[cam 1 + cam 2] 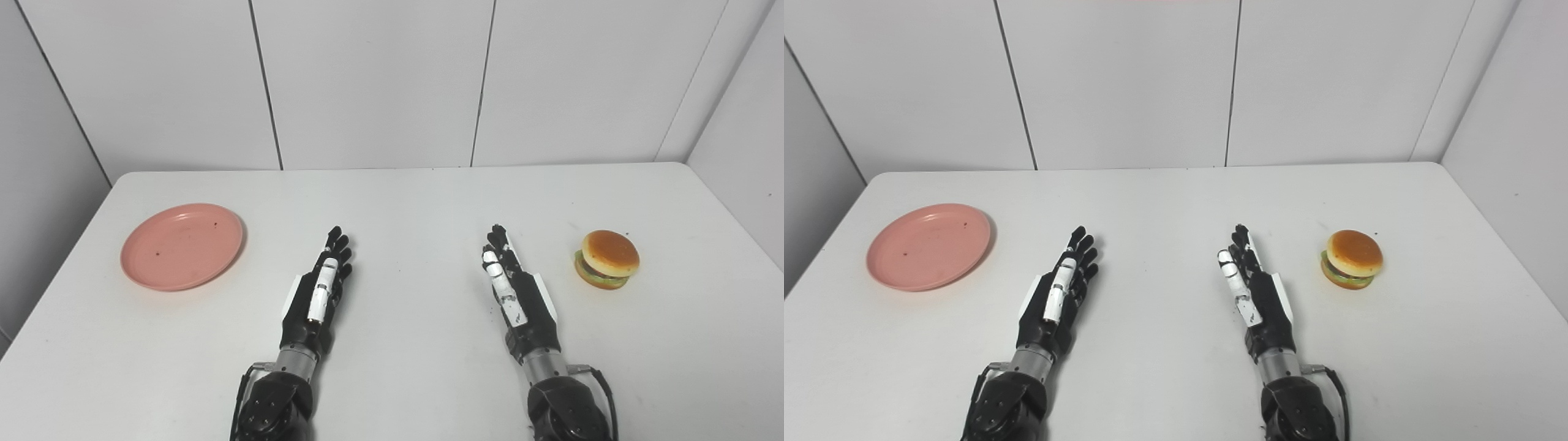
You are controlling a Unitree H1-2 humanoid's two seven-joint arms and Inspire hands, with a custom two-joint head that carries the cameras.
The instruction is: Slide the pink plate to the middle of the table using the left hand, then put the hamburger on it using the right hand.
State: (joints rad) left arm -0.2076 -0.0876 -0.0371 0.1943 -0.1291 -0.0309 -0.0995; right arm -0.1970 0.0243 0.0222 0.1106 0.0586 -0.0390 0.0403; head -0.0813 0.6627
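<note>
Right now both hands are lying out over the table (404, 202), fingers straight and spread a bit, holding nothing. Left hand (318, 288) is sitting left of centre, fingertips aiming away from the robot w/ a slight tilt to the right; right hand (514, 288) is mirroring it right of centre, tilting slightly left. Pink plate (182, 245) is sitting flat on the table's left side, well apart from the left hand, w/ a few dark specks on it. Hamburger (607, 259) is sitting upright on the right side, near the right hand but not touching it. Middle of the table, between the hands, is showing only white tabletop. White wall panels (367, 79) are standing behind.
</note>
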